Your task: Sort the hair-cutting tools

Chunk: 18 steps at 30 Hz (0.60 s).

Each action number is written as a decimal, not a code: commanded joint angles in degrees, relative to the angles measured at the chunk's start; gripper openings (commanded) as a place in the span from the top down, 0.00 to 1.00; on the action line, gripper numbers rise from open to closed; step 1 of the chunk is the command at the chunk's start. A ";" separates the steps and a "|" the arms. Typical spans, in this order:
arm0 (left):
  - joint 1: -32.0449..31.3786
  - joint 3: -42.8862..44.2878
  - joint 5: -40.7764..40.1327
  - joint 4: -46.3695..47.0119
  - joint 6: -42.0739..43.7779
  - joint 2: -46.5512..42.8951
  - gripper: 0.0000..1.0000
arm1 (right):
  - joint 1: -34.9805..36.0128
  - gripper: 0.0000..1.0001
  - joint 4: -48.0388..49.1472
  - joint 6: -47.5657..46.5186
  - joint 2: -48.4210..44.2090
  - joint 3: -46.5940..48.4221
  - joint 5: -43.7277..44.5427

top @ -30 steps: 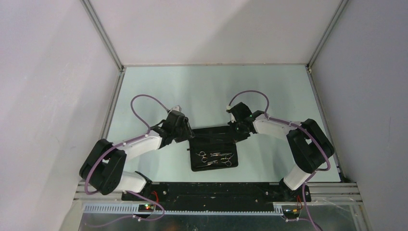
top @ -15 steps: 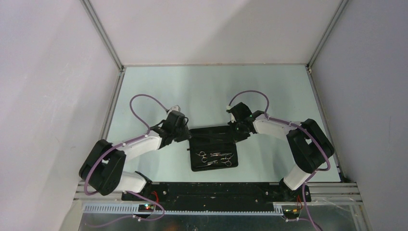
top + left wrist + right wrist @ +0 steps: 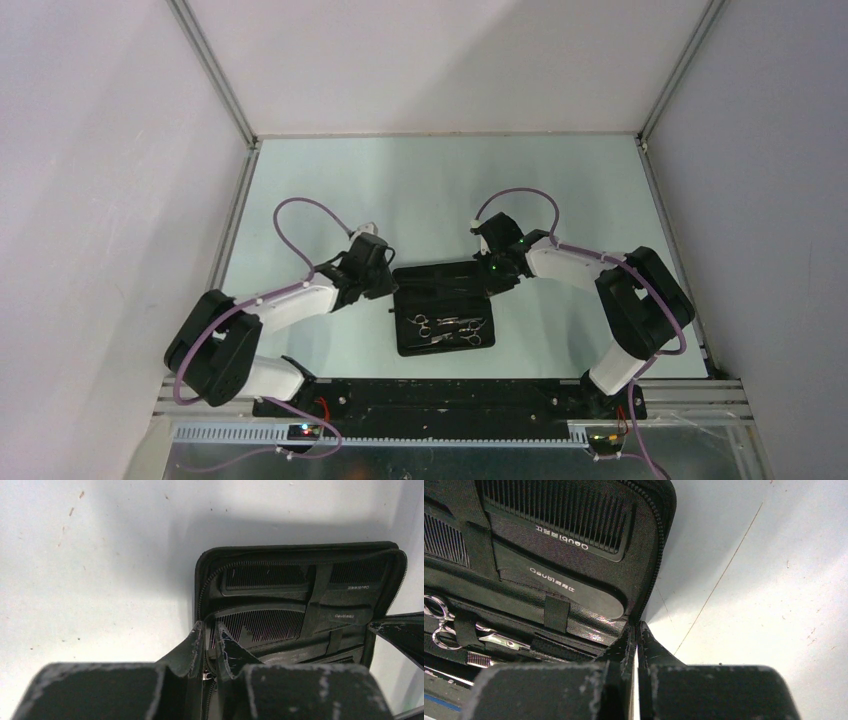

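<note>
Above: the scissors (image 3: 440,323) lie in the open case (image 3: 410,345) on the table (image 3: 330,180); left wrist: the left pincer (image 3: 209,642) pinches the case's zip rim near the comb (image 3: 260,625); right wrist: the right pincer (image 3: 635,640) clamps the opposite rim. An uneven tug could slip a thin rim free or tip the tools out.

Two slim silver scissors (image 3: 438,322) with ring handles lie flat, side by side, across the near half of the opened black case (image 3: 404,348). A black comb (image 3: 559,515) sits strapped in the case's far half, its teeth pointing away from the hinge.
</note>
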 commanded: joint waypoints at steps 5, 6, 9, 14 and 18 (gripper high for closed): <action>-3.84 -1.16 4.82 3.90 -5.48 -2.43 0.86 | -0.11 1.00 1.41 -0.22 0.95 -0.68 1.25; -4.17 -1.43 4.86 4.07 -5.68 -2.71 0.86 | -0.10 1.00 1.40 -0.18 0.92 -0.70 1.28; -4.55 -1.73 4.77 4.23 -6.12 -3.38 0.86 | -0.10 1.00 1.44 -0.05 0.82 -0.68 1.32; -4.68 -1.20 3.11 4.01 -5.53 -3.31 0.79 | -0.12 1.00 1.56 -0.09 0.44 -0.91 1.56; -4.64 0.31 0.75 2.07 -3.81 -4.24 0.62 | -0.37 0.97 1.87 0.02 -0.78 -1.00 2.21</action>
